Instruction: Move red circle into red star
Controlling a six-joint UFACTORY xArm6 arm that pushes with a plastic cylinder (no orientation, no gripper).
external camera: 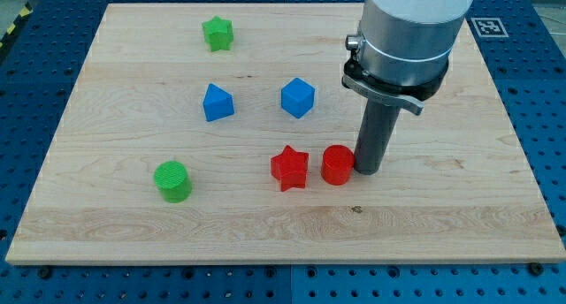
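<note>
Pale grained wood board (265, 216), matt plastic-looking red circle (336, 165), brushed metal arm collar (402, 48)

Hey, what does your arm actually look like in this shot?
A thick white casing at the view's top, then a silver metal collar with a small bolt on its left side, and a black clamp bracket beneath. Below hangs a straight dark rod; my tip is its plain lower end. No cables or markings show.
</note>
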